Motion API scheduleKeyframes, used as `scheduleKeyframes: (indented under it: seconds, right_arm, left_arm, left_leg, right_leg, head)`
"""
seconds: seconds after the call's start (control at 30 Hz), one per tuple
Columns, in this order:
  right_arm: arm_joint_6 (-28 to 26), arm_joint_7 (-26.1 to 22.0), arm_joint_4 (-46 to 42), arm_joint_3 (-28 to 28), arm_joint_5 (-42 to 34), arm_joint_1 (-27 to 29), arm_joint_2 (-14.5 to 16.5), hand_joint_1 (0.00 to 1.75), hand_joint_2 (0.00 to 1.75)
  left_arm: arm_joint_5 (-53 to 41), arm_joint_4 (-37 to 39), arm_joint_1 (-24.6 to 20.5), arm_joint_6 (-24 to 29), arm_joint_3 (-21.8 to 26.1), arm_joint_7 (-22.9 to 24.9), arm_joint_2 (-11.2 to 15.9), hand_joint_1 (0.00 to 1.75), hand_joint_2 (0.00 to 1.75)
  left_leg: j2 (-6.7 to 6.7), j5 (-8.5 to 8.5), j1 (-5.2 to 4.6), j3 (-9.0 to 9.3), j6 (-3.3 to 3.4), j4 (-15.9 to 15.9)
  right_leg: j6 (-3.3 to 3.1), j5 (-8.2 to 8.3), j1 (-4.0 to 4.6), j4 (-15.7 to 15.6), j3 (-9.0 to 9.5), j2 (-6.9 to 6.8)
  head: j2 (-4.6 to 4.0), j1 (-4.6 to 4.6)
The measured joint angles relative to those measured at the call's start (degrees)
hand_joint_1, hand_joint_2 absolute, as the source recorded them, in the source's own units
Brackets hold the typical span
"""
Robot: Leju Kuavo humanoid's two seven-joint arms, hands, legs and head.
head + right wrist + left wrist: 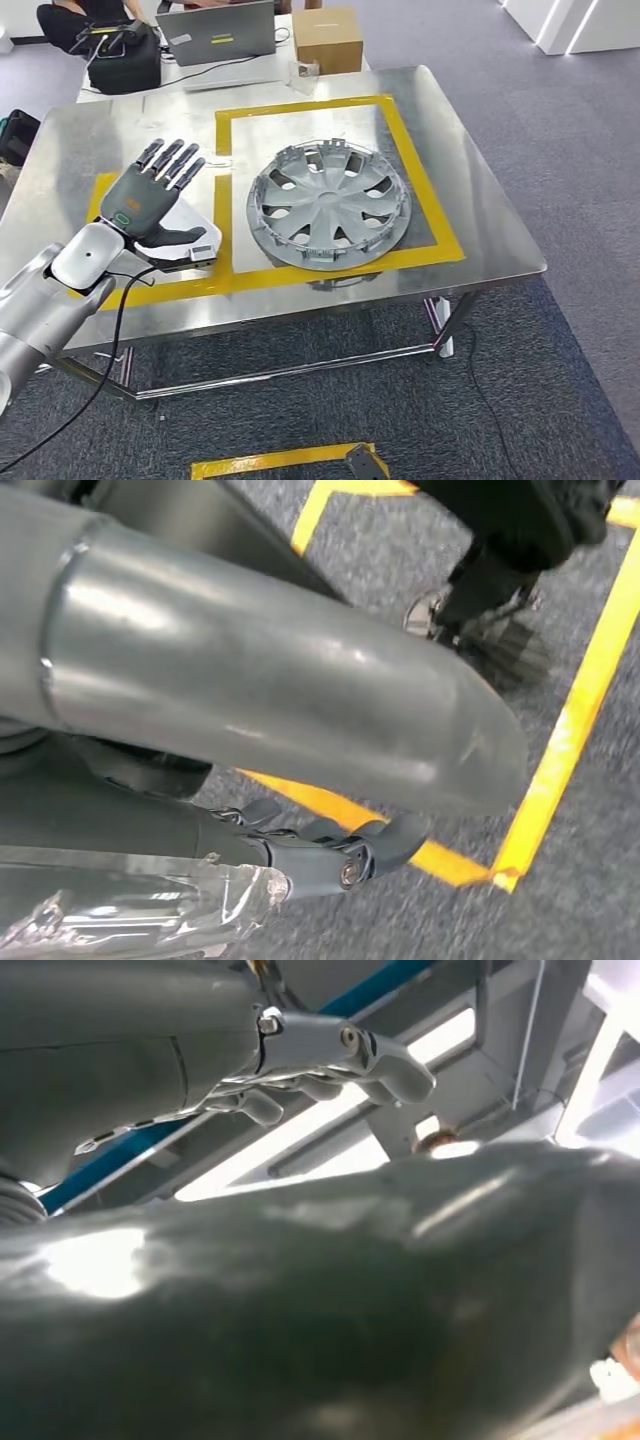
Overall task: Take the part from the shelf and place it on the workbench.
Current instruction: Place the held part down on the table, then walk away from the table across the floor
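The part, a silver hubcap (329, 203), lies flat on the steel workbench (483, 225) inside a square of yellow tape (423, 190). My left hand (155, 195) hovers low over the bench just left of the hubcap, palm down, fingers stretched out and apart, holding nothing. In the left wrist view its fingers (340, 1050) reach out against the ceiling and its lights. My right hand (332, 855) hangs beside my body over the grey carpet, fingers loosely extended, with nothing in them.
Behind the workbench stands a white table with a laptop (217, 32), a cardboard box (327, 38) and a black bag (124, 58); a person sits there. Yellow tape (279, 460) marks the carpet at my feet. A black cable (113, 350) hangs from my left arm.
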Motion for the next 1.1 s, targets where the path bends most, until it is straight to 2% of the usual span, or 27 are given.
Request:
scheduleKeyframes:
  seconds: [0.07,0.1,0.13,0.17,0.23,0.27,0.3,0.33,0.37,0.43,0.47,0.5,0.57,0.6,0.63,0.67,0.7,0.73,0.77,0.8,0.83,0.87,0.9,0.97,1.0,1.03,1.1]
  right_arm:
    - [0.0,0.0,0.0,-0.2,0.0,0.1,0.0,0.0,0.0]
    - [0.0,0.0,0.0,-0.2,0.0,0.1,0.0,0.0,0.0]
    - [0.0,0.0,0.0,-0.2,0.1,0.1,0.0,0.0,0.0]
    - [0.0,0.0,0.0,-0.3,0.1,0.1,0.0,0.0,0.0]
    - [-0.1,0.0,0.0,-0.3,0.1,0.1,0.0,0.0,0.0]
    - [-0.1,0.0,0.0,-0.4,0.1,0.1,0.0,0.0,0.0]
    - [-0.1,0.0,0.0,-0.5,0.1,0.2,0.0,0.0,0.0]
    - [-0.1,0.0,0.0,-0.5,0.1,0.2,0.0,0.0,0.0]
    - [-0.1,0.0,0.0,-0.6,0.1,0.2,0.0,0.0,0.0]
    - [-0.1,0.0,0.0,-0.6,0.1,0.1,0.0,0.0,0.0]
    - [-0.1,0.0,0.0,-0.6,0.1,0.1,0.0,0.0,0.0]
    - [-0.2,-0.1,0.0,-0.6,0.1,0.1,0.0,0.0,0.0]
    - [-0.2,-0.1,0.0,-0.7,0.1,0.1,0.0,0.0,0.0]
    - [-0.2,-0.1,0.0,-0.7,0.1,0.2,0.0,0.0,0.0]
    - [-0.2,-0.1,0.0,-0.7,0.1,0.3,0.0,0.0,0.0]
    - [-0.2,-0.1,0.0,-0.7,0.1,0.3,0.0,0.0,0.0]
    - [-0.2,-0.1,0.0,-0.7,0.1,0.3,0.0,0.0,0.0]
    - [-0.3,-0.1,0.0,-0.7,0.1,0.3,0.0,0.0,0.0]
    - [-0.3,-0.1,0.0,-0.7,0.0,0.2,0.0,0.0,0.0]
    - [-0.3,-0.1,0.0,-0.7,0.0,0.2,0.0,0.0,0.0]
    - [-0.3,-0.1,0.0,-0.7,0.0,0.1,0.0,0.0,0.0]
    - [-0.3,-0.1,0.0,-0.7,0.0,0.1,-0.1,0.0,0.0]
    - [-0.3,-0.1,0.0,-0.7,0.0,0.1,-0.1,0.0,0.0]
    - [-0.3,-0.2,0.0,-0.9,0.0,0.0,-0.1,0.0,0.0]
    - [-0.3,-0.2,0.0,-0.9,0.0,-0.1,-0.1,0.0,0.0]
    - [-0.4,-0.2,0.0,-1.0,0.0,-0.1,-0.1,0.0,0.0]
    - [-0.4,-0.3,0.0,-1.2,-0.1,0.0,-0.1,0.0,0.0]
  left_arm:
    - [0.1,0.0,-0.1,0.0,0.1,0.0,0.0,0.0,0.0]
    - [0.1,0.1,-0.1,0.0,0.2,0.0,0.0,0.0,0.0]
    - [0.1,0.1,-0.1,0.0,0.2,0.0,0.0,0.0,0.0]
    - [0.1,0.1,-0.1,0.0,0.2,0.0,0.0,0.0,0.0]
    - [0.2,0.1,-0.1,0.0,0.2,0.0,0.0,0.0,0.0]
    - [0.2,0.2,0.0,0.0,0.2,0.0,0.0,0.0,0.0]
    - [0.2,0.2,0.0,0.0,0.2,0.0,-0.1,0.0,0.0]
    - [0.2,0.2,0.1,0.0,0.2,0.0,-0.1,0.0,0.0]
    - [0.2,0.3,0.1,0.0,0.2,0.0,-0.2,0.0,0.0]
    - [0.2,0.3,-0.2,-0.1,0.2,0.0,-0.3,0.0,0.0]
    - [0.3,0.3,-0.4,-0.1,0.2,0.0,-0.4,0.0,0.0]
    - [0.3,0.3,-0.5,-0.1,0.3,0.0,-0.5,0.0,0.0]
    - [0.3,0.3,-0.6,-0.3,0.2,0.0,-0.7,0.0,0.0]
    - [0.3,0.4,-0.6,-0.4,0.2,0.0,-0.8,0.0,0.0]
    - [0.3,0.4,-0.6,-0.5,0.2,0.0,-1.0,0.0,0.0]
    - [0.3,0.4,-0.7,-0.6,0.2,0.0,-1.1,0.0,0.0]
    - [0.3,0.5,-0.7,-0.6,0.2,0.0,-1.3,0.0,0.0]
    - [0.3,0.5,-0.7,-0.7,0.2,0.0,-1.4,0.0,0.0]
    - [0.3,0.6,-0.7,-0.7,0.2,0.0,-1.5,0.0,0.0]
    - [0.3,0.7,-0.7,-0.7,0.1,0.0,-1.6,0.0,0.0]
    - [0.3,0.7,-0.7,-0.7,0.1,0.0,-1.7,0.0,0.0]
    - [0.3,0.8,-0.7,-0.7,0.1,0.0,-1.7,0.0,0.0]
    - [0.3,0.8,-0.7,-0.7,0.1,0.0,-1.7,0.0,0.0]
    - [0.3,0.9,-0.8,-0.7,0.1,0.0,-1.8,0.0,0.0]
    - [0.3,0.9,-0.9,-0.7,0.1,0.0,-1.8,0.0,0.0]
    - [0.2,1.0,-1.1,-0.7,0.1,0.0,-1.9,0.0,0.0]
    - [0.2,1.2,-1.4,-0.8,0.1,0.0,-2.1,0.0,0.0]
  left_leg:
    - [-0.05,0.87,0.03,-0.2,-0.69,-0.4]
    - [0.02,0.63,0.13,-0.48,-0.95,-0.2]
    - [0.08,-0.61,0.19,-1.09,-1.12,0.9]
    - [0.15,-2.8,0.18,-2.12,-1.21,3.5]
    - [0.21,-8.47,0.05,-4.83,-1.16,11.7]
    - [0.21,-10.51,0.0,-5.75,-1.09,15.4]
    - [0.21,-11.57,-0.03,-5.71,-0.97,17.3]
    - [0.21,-11.66,-0.07,-4.53,-0.81,17.0]
    - [0.22,-10.98,-0.12,-2.11,-0.6,14.4]
    - [0.23,-9.52,-0.27,3.92,-0.25,6.5]
    - [0.2,-9.13,-0.37,5.89,-0.06,3.5]
    - [0.15,-9.02,-0.52,6.8,0.17,1.9]
    - [0.09,-8.44,-0.78,6.46,0.87,1.6]
    - [0.16,-7.96,-0.79,6.17,1.31,1.5]
    - [0.23,-7.46,-0.75,5.82,1.77,1.5]
    - [0.32,-6.9,-0.68,5.35,2.18,1.4]
    - [0.37,-6.39,-0.7,4.77,2.49,1.4]
    - [0.39,-5.85,-0.78,4.1,2.71,1.4]
    - [0.39,-5.27,-0.9,3.34,2.82,1.4]
    - [0.39,-4.67,-1.02,2.56,2.86,1.4]
    - [0.39,-4.07,-1.13,1.79,2.86,1.4]
    - [0.37,-3.45,-1.23,1.02,2.82,1.4]
    - [0.35,-2.84,-1.3,0.33,2.71,1.5]
    - [0.34,-1.75,-1.4,-0.63,2.26,1.5]
    - [0.36,-1.24,-1.39,-0.81,1.95,1.5]
    - [0.38,-0.7,-1.32,-0.88,1.6,1.4]
    - [0.33,0.22,-1.11,-1.0,0.86,1.0]
  right_leg:
    - [-1.34,0.76,0.13,0.6,-0.57,0.16]
    - [-1.94,1.21,0.16,0.7,-0.99,0.11]
    - [-2.53,1.71,0.16,0.7,-1.49,0.05]
    - [-3.04,2.24,0.16,0.7,-2.07,-0.03]
    - [-3.56,3.22,0.37,0.7,-3.34,-0.17]
    - [-3.62,3.69,0.5,0.7,-3.99,-0.23]
    - [-3.59,4.17,0.61,0.7,-4.64,-0.27]
    - [-3.5,4.64,0.68,0.7,-5.25,-0.3]
    - [-3.35,5.1,0.71,0.8,-5.79,-0.3]
    - [-2.84,5.89,0.84,0.9,-6.62,-0.31]
    - [-2.52,6.3,0.93,0.9,-6.92,-0.33]
    - [-2.17,6.71,1.01,0.8,-7.12,-0.36]
    - [-1.47,7.69,0.94,0.2,-7.3,-0.44]
    - [-1.13,7.68,0.85,0.2,-7.44,-0.47]
    - [-0.85,6.81,0.79,0.8,-7.84,-0.57]
    - [-0.63,4.86,0.77,2.6,-8.57,-0.66]
    - [-0.49,2.09,0.77,5.8,-9.61,-0.76]
    - [-0.38,-0.75,0.8,9.7,-10.76,-0.82]
    - [-0.31,-2.89,0.84,13.6,-11.63,-0.82]
    - [-0.32,-3.75,0.9,16.3,-11.88,-0.83]
    - [-0.42,-3.42,0.98,17.1,-11.22,-0.82]
    - [-0.61,-2.2,1.06,15.8,-9.52,-0.82]
    - [-0.9,-0.88,1.16,12.7,-6.78,-0.82]
    - [-1.53,-0.59,1.47,4.7,-0.88,-0.8]
    - [-1.77,-1.01,1.64,1.9,0.86,-0.75]
    - [-2.05,-1.38,1.85,0.5,1.45,-0.68]
    - [-2.82,-0.38,1.96,0.0,0.86,-0.69]
  head:
    - [0.0,-0.1]
    - [0.0,-0.09]
    - [0.0,-0.15]
    - [0.0,-0.21]
    - [0.0,-0.31]
    - [0.0,-0.32]
    - [0.0,-0.32]
    - [0.0,-0.31]
    - [0.0,-0.32]
    - [0.0,-0.35]
    - [0.0,-0.32]
    - [0.0,-0.33]
    - [0.0,-0.31]
    - [0.0,-0.32]
    - [0.0,-0.27]
    - [0.0,-0.25]
    - [0.0,-0.21]
    - [0.0,-0.2]
    - [0.0,-0.21]
    - [0.0,-0.21]
    - [0.0,-0.21]
    - [0.0,-0.21]
    - [0.0,-0.21]
    - [0.0,-0.27]
    - [0.0,-0.29]
    - [0.0,-0.25]
    - [0.0,-0.05]
